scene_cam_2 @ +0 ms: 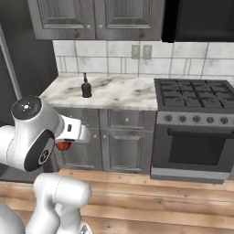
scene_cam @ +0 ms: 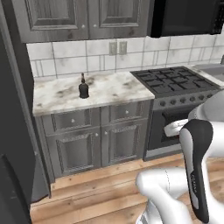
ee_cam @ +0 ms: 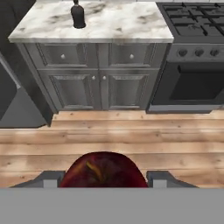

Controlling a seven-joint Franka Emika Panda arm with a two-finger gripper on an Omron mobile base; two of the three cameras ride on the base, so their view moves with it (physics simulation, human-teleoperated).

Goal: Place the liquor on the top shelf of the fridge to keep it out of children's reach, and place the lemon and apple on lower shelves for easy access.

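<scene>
Hand view: apple carried in our gripper, liquor waiting on the counter.

Left to right we log: the fridge [ee_cam: 17,105], dark body at the left edge, well to the left of our fingers; the liquor [ee_cam: 78,15], a squat, nearly black bottle with thin neck, upright on the marble counter [ee_cam: 127,26] near its left end, long axis vertical, ahead and slightly left of the hand; grey cupboards [ee_cam: 94,83] below; the stove [ee_cam: 192,22] at right. Our gripper [ee_cam: 104,179] is closed around the apple [ee_cam: 103,170], glossy dark red with yellow streaks, sitting between both fingers [ee_cam: 50,179]. We judge shelving calls for a leftward turn toward the fridge.
</scene>
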